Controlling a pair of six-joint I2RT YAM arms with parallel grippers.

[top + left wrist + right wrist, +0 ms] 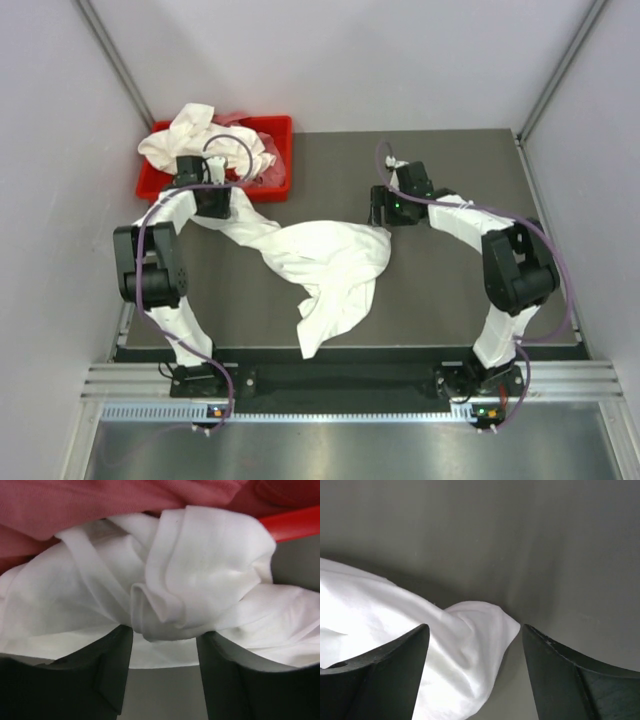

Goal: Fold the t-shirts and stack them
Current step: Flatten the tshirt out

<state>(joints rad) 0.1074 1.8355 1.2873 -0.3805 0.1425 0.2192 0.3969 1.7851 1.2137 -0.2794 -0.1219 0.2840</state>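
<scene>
A white t-shirt (330, 265) lies crumpled across the middle of the dark table, one end trailing toward the front edge. My left gripper (212, 205) is at its left end, beside the red bin. In the left wrist view my left gripper (165, 632) is open, with bunched white cloth (200, 580) at and over the fingertips. My right gripper (380, 215) is at the shirt's right corner. In the right wrist view it (475, 630) is open, and the shirt's corner (470, 640) lies on the table between the jaws. More white shirts (185, 135) are heaped in the bin.
The red bin (280, 125) stands at the back left of the table; its rim (295, 522) and a pink cloth (100, 500) show just beyond my left gripper. Grey walls close in the table on both sides and at the back.
</scene>
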